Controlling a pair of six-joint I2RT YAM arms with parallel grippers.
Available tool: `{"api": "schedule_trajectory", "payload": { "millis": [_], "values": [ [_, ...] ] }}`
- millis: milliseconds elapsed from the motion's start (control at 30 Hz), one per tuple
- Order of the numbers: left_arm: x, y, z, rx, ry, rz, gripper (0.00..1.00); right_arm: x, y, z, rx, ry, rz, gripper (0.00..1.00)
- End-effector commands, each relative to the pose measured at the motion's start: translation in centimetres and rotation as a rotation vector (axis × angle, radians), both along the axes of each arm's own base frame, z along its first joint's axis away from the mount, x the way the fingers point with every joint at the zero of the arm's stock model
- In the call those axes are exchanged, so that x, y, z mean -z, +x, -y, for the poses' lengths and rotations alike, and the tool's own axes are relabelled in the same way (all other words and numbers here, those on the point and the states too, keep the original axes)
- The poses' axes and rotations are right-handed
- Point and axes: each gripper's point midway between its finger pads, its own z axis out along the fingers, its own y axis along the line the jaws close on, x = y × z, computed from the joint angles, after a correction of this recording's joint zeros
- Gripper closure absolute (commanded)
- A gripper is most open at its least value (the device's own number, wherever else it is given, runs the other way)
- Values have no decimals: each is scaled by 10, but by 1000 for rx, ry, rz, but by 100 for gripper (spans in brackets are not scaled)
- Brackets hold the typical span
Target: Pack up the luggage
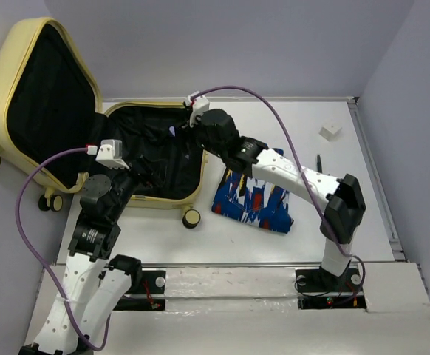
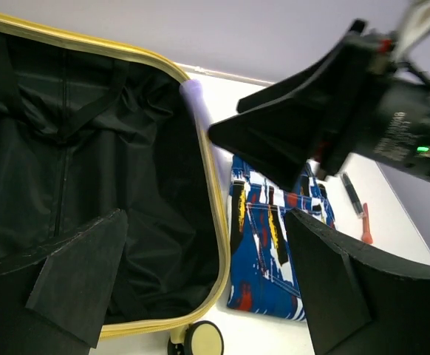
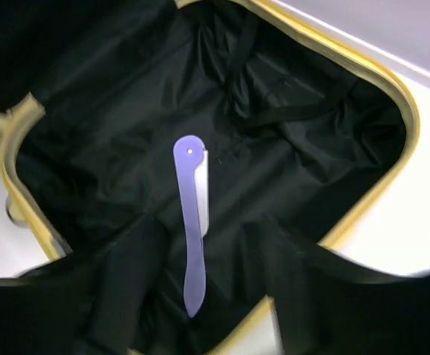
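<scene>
The luggage (image 1: 23, 44), a pale-yellow hard-shell suitcase, lies open at the back left with its lid raised and its black lining (image 1: 163, 159) showing. My right gripper (image 1: 188, 127) hovers open over the tray's far right rim. In the right wrist view a thin purple item (image 3: 192, 222) shows against the lining (image 3: 311, 155) between my spread fingers (image 3: 126, 288), which are not closed on it. My left gripper (image 1: 142, 174) is open and empty over the tray's near part. In the left wrist view its fingers (image 2: 74, 281) frame the suitcase rim (image 2: 219, 222).
A folded blue-white-red patterned bundle (image 1: 253, 201) lies on the table right of the suitcase, also in the left wrist view (image 2: 270, 251). A small white block (image 1: 330, 132) and a dark pen (image 1: 319, 162) lie at the back right. A caster wheel (image 1: 191, 217) sticks out at the suitcase's near corner.
</scene>
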Motion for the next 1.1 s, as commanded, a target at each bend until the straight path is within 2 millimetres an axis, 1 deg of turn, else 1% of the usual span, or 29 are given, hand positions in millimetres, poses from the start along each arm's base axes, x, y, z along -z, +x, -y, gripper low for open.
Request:
{"api": "schedule_trajectory", "payload": {
  "millis": [0,33,67,100,133,167,200,233,267,300,333,367,400,433,500,533,567,600,633,700,733,767,800,833,933,967,1000,1033,1067],
  "values": [
    [-31,-7,-1,-11,-20,84,1,-16,37,24,117,79,-15,24],
    [-32,-9,2,4,-19,86,1,-14,47,44,153,89,-35,24],
    [-32,-11,3,13,-19,91,1,14,51,70,204,70,-98,25],
    [-34,-12,4,20,-22,98,1,21,76,117,320,69,-107,26],
    [-36,-13,6,29,-25,102,1,30,82,147,388,55,-119,29],
    [-36,-14,7,33,-23,105,1,50,76,186,471,18,-142,32],
    [-37,-16,8,40,-23,111,1,59,92,252,674,-15,-129,37],
    [-36,-16,9,43,-23,108,1,69,92,289,771,-40,-138,39],
    [-36,-17,11,52,-24,107,1,73,87,322,857,-32,-150,41],
    [-37,-17,12,59,-24,109,1,103,76,352,921,-75,-212,42],
    [-36,-18,14,70,-22,108,1,114,76,395,1013,-70,-241,42],
    [-35,-18,16,78,-21,106,1,127,73,410,1038,-72,-276,42],
    [-34,-18,18,86,-22,101,1,144,70,420,1042,-88,-319,40],
    [-34,-18,19,89,-22,100,1,152,71,441,1085,-98,-341,39],
    [-32,-17,21,96,-19,94,1,170,72,460,1119,-146,-382,36],
    [-31,-17,23,103,-17,93,1,185,79,465,1121,-165,-426,34],
    [-31,-17,23,101,-16,91,1,194,82,472,1130,-174,-452,34],
    [-30,-17,23,103,-16,90,1,214,83,481,1127,-192,-505,34],
    [-31,-17,23,104,-15,92,1,218,87,483,1120,-193,-521,34],
    [-30,-16,23,101,-13,90,1,218,99,483,1089,-182,-532,35],
    [-29,-16,23,101,-12,87,1,229,101,481,1078,-194,-559,37],
    [-30,-16,23,103,-12,88,1,227,107,480,1070,-189,-564,38],
    [-30,-16,23,103,-12,88,1,230,109,480,1069,-192,-570,38],
    [-30,-16,23,104,-10,87,1,241,107,482,1080,-216,-596,39],
    [-29,-16,24,106,-9,86,1,249,107,489,1112,-247,-609,40],
    [-29,-16,24,106,-8,85,1,254,106,489,1117,-247,-620,42],
    [-29,-16,24,107,-10,86,1,259,105,489,1106,-235,-637,46],
    [-29,-16,24,109,-9,86,1,262,105,486,1094,-228,-650,56],
    [-29,-16,24,110,-9,86,1,266,104,483,1082,-223,-663,60]
  ]
}}
